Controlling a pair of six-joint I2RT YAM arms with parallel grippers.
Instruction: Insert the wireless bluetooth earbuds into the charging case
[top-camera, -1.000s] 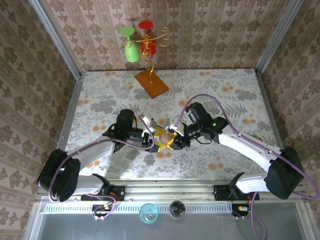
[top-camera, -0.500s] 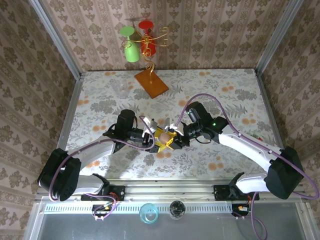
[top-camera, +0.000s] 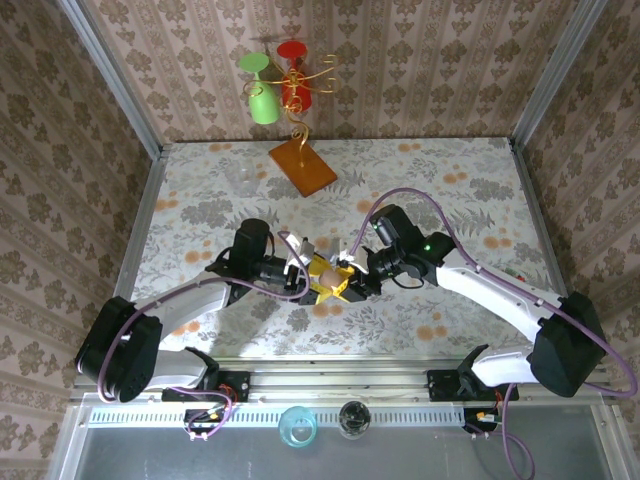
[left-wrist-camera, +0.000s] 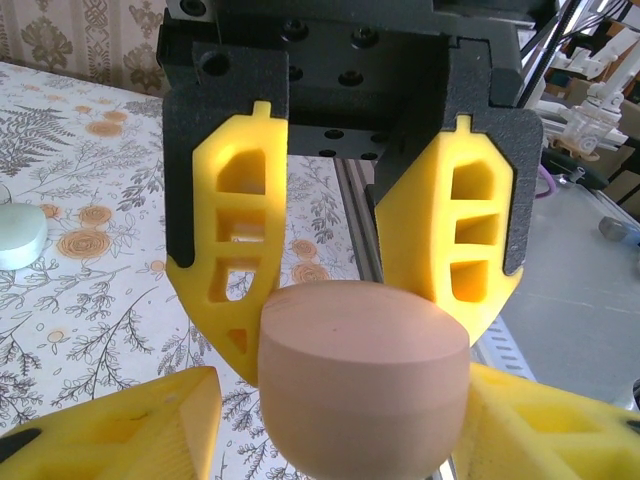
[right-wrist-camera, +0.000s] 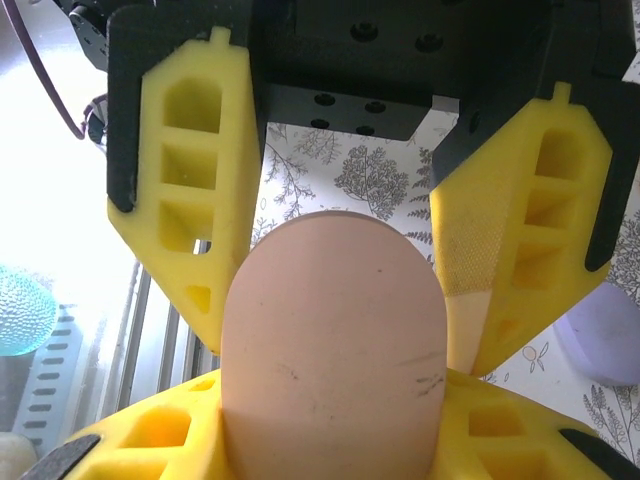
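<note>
Robot lab booth dressed up as a home. Patterned wallpaper (top-camera: 400, 60) on panels held between bare metal posts (top-camera: 110, 75); flower-print table (top-camera: 470, 190) with an ornamental glass stand (top-camera: 285, 90) at the back. Robot arms (top-camera: 490, 285) bolted to a metal rail (top-camera: 340, 380), purple cables (top-camera: 400, 191) looping above. Past the table edge, grey floor (left-wrist-camera: 580, 300) and cluttered equipment (left-wrist-camera: 600, 100).

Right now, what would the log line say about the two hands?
left hand: closing on pink case | right hand: shut on pink case | lid: closed | where: over middle of table
</note>
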